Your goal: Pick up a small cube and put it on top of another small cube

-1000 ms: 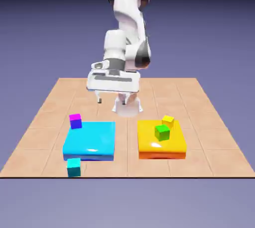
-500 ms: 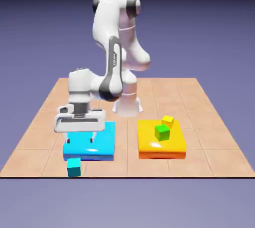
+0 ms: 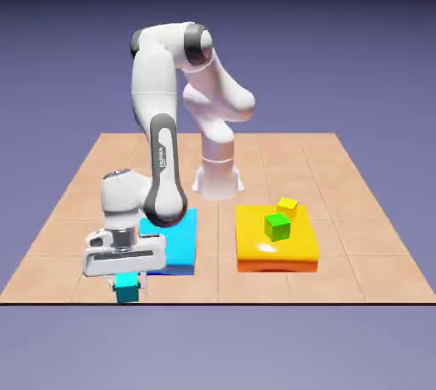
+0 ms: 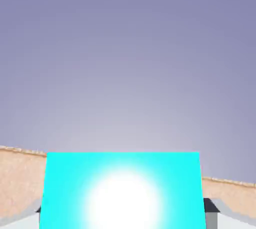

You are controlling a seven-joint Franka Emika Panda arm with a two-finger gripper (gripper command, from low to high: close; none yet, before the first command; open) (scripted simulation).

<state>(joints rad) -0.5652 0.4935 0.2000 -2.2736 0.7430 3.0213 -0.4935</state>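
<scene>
At seven o'clock on the table [image 3: 218, 286], near its front edge, my gripper [image 3: 128, 284] pinches the teal cube [image 3: 127, 288], fingertips against both sides. I judge this the grasping step; next calls for a straight lift, then a carry toward another cube, perhaps the green one [image 3: 278, 227] at four o'clock.

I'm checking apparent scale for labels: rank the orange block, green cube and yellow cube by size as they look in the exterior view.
1. Orange block
2. Green cube
3. Yellow cube, partly hidden
</scene>
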